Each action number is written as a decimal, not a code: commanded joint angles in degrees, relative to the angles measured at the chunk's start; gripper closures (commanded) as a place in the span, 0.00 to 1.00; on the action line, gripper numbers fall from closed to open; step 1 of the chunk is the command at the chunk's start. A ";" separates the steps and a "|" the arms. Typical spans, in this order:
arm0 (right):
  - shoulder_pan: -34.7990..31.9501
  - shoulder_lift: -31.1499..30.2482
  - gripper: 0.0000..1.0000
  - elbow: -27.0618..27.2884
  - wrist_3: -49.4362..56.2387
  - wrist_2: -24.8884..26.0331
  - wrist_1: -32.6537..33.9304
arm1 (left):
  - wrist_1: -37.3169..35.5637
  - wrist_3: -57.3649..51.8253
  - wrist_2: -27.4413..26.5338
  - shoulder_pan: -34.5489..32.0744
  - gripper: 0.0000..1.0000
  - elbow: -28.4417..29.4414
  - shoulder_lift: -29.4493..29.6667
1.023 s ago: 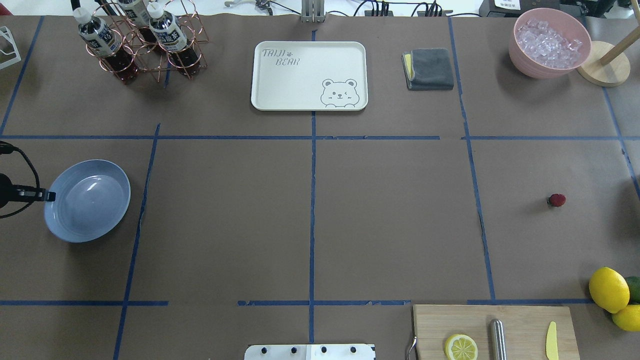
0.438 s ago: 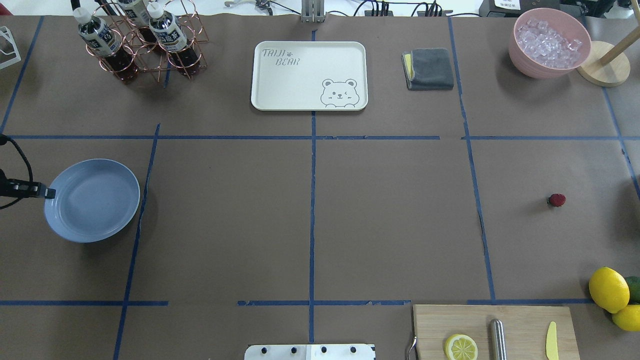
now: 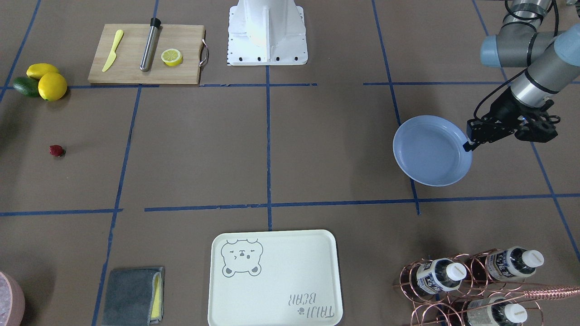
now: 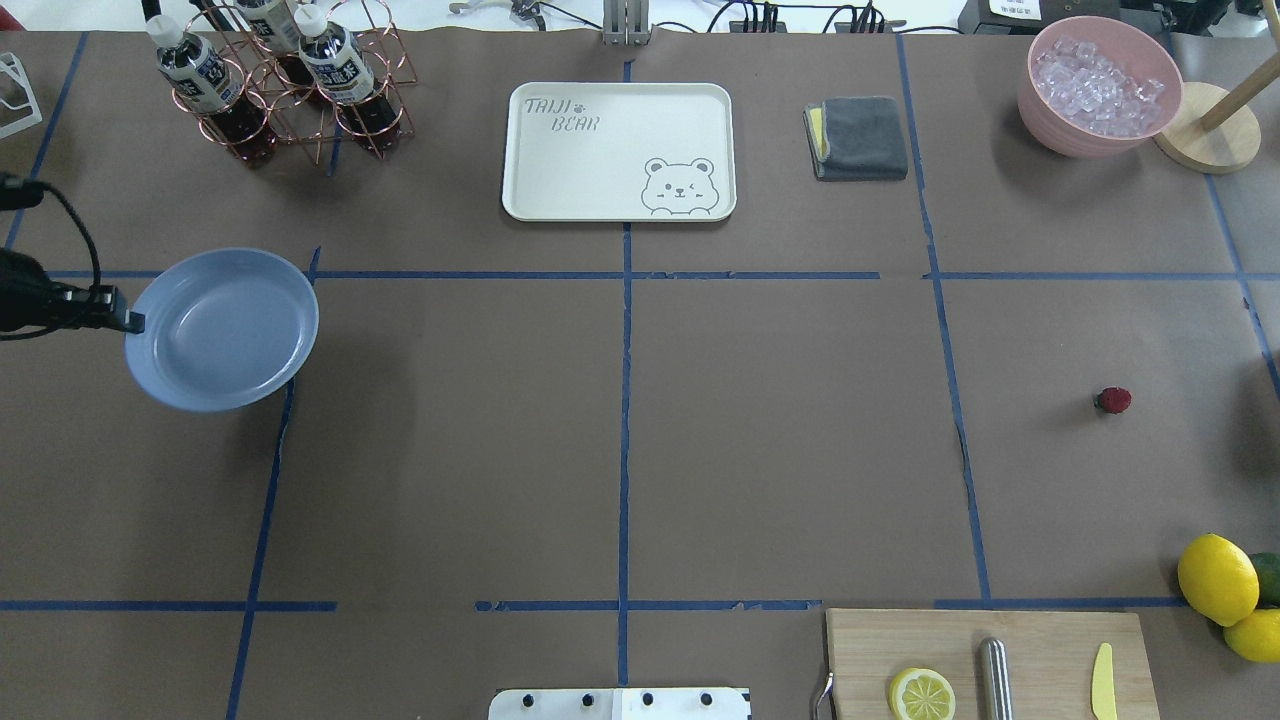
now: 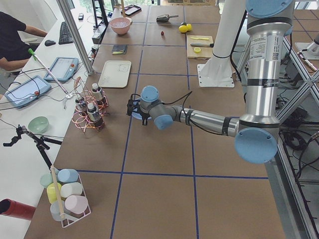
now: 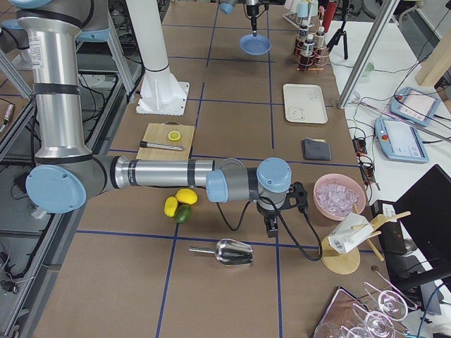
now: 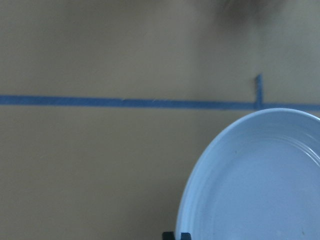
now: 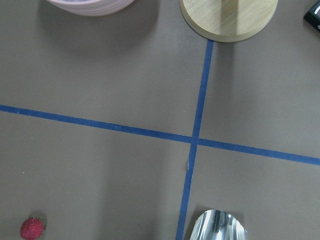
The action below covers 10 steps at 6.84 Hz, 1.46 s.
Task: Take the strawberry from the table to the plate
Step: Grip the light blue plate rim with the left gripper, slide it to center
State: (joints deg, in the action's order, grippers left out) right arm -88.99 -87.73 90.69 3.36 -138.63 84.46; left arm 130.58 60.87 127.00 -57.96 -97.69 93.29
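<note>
My left pincer (image 4: 133, 322): clamped on plate (image 4: 235, 335) rim.
Strawberry (image 4: 1113, 401): far off, at its 3 o'clock.
My right pincer (image 6: 271, 228): empty; how far open cannot be told.

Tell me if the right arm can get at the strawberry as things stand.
Probably yes: the strawberry lies alone on bare table, and the right gripper hangs close by with nothing between.

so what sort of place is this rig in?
Most likely a robotics lab set up for manipulation data collection: the table is gridded with blue tape and dressed with kitchen props, the arms mount on a white pedestal, and operator tablets sit alongside.
</note>
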 commanded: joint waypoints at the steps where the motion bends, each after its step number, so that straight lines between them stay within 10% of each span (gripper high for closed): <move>1: 4.06 0.71 0.00 0.10 0.06 0.46 0.00 | -3.12 14.91 -0.08 3.53 1.00 -0.91 8.80; 6: 4.79 1.24 0.00 0.98 -14.95 1.08 -3.86 | -10.35 35.80 -22.70 27.24 1.00 -0.75 22.54; 10: 5.40 1.24 0.00 2.21 -17.60 0.47 -4.04 | -12.02 35.90 -29.26 34.40 1.00 0.13 23.96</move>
State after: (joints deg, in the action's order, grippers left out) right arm -83.78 -86.41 92.70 -13.74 -138.08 80.44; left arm 118.71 96.74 98.89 -25.20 -97.98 117.12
